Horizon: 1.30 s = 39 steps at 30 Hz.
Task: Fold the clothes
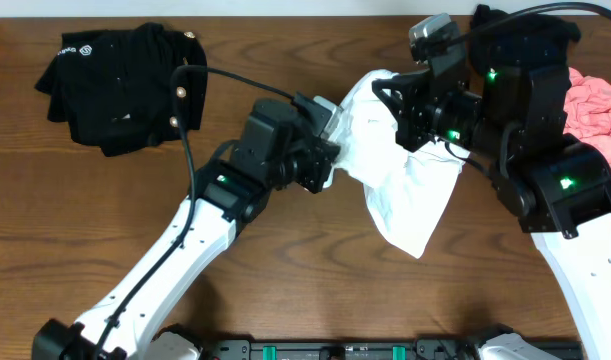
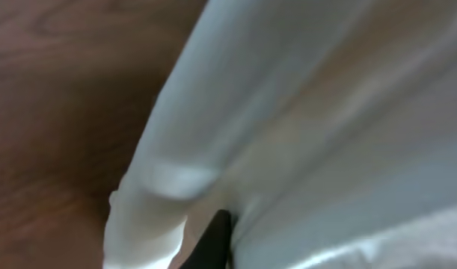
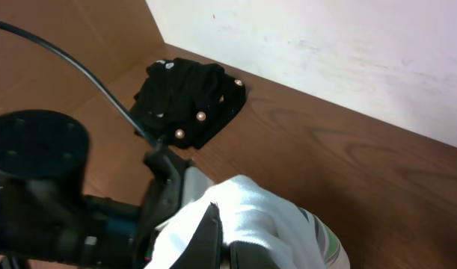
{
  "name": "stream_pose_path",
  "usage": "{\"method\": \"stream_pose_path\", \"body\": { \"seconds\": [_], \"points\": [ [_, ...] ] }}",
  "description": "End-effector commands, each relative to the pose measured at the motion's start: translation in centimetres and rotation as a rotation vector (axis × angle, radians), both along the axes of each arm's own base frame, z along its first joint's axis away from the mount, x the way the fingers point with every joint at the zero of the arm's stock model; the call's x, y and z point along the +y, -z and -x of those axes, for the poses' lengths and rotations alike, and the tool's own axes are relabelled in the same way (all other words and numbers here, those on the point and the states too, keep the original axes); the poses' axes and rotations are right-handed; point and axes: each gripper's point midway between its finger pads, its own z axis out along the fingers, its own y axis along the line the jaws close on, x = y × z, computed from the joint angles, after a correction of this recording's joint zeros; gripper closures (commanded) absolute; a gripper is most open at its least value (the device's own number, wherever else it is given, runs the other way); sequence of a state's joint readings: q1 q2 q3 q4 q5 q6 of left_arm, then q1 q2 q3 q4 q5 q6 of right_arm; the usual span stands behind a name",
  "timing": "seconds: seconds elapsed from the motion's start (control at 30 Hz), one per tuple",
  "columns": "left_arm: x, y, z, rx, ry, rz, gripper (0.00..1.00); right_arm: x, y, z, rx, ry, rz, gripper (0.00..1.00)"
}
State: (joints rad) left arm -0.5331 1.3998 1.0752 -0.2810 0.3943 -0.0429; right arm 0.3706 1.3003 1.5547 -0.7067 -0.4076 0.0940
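The white T-shirt (image 1: 410,190) hangs bunched above the table, held up between both arms. My left gripper (image 1: 335,152) is shut on its left edge; in the left wrist view white cloth (image 2: 325,127) fills most of the frame and only one dark finger (image 2: 215,237) shows, buried in a fold. My right gripper (image 3: 227,232) is shut on the shirt's upper part (image 1: 370,95), with cloth bulging over its fingers. The green-and-black print (image 3: 329,243) peeks out on the right of that bulge. A black garment with gold buttons (image 1: 115,85) lies crumpled at the far left.
A pink garment (image 1: 597,105) lies at the right edge, partly under the right arm. The black garment (image 3: 191,101) sits close to the table's back edge and the wall. The left arm's wrist (image 3: 41,187) stands close beside the right gripper. Brown wood table (image 1: 315,260).
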Motion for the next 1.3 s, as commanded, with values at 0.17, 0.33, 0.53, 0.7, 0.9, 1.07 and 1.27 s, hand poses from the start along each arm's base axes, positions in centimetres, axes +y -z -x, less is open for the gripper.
{"method": "stream_pose_path", "body": {
  "seconds": [0.17,0.33,0.53,0.7,0.9,1.07,1.27],
  "points": [
    [1.4,-1.9,-0.8,-0.054,-0.044,0.009,0.94,-2.4,-1.2,-0.2,-0.071,0.115,0.086,0.99],
    [4.3,-4.7,-1.6,-0.126,-0.148,0.022,0.95,-4.1,0.7,-0.3,-0.030,0.187,0.180,0.99],
    [5.8,-7.2,-1.4,-0.181,-0.186,0.056,0.94,-4.5,2.3,0.4,0.030,0.183,0.220,0.99],
    [5.9,-7.3,-1.3,-0.176,-0.190,0.061,0.94,-4.7,4.3,0.9,0.108,0.175,0.260,0.99],
    [5.9,-7.2,-1.3,-0.174,-0.190,0.059,0.94,-4.8,8.9,1.2,0.254,0.157,0.332,0.99],
    [6.3,-6.9,-1.3,-0.167,-0.208,0.041,0.94,-4.4,12.0,1.0,0.346,0.133,0.366,0.99],
    [6.4,-6.3,-1.0,-0.146,-0.208,0.028,0.94,-4.2,14.9,0.5,0.412,0.117,0.414,0.99]
  ]
}}
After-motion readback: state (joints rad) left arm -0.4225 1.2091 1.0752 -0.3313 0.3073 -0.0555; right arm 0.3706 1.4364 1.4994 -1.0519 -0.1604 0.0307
